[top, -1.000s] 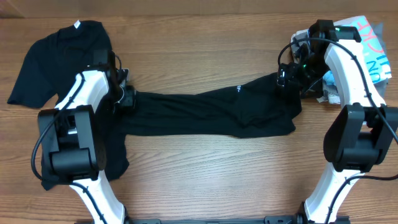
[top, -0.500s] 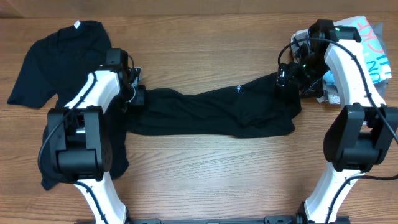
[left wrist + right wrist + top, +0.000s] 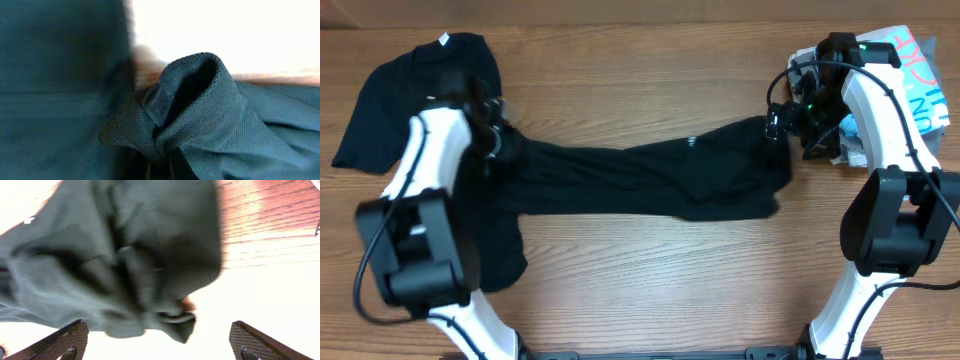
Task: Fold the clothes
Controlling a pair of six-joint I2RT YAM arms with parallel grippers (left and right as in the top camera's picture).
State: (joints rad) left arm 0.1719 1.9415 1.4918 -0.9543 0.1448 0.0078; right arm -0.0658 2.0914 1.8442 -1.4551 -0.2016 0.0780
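Shirt-spreading, mid-frame.
Roped logo shirt (image 3: 650,175) spans between arms; left gripper (image 3: 498,140) pinches bunched cloth, right gripper (image 3: 782,122) fingers wide. Regrip right hem, pull apart evenly, low.

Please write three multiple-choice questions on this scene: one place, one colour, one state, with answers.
1. The shirt with the white neck tag lies: A) far left on the table B) table centre C) far right.
2. The stretched shirt is: A) red B) black C) yellow.
3. The right end effector is: A) shut on cloth B) open C) out of view.
1 A: overhead shows it in the far left corner. 2 B: it looks black overhead. 3 B: its fingers stand wide apart.
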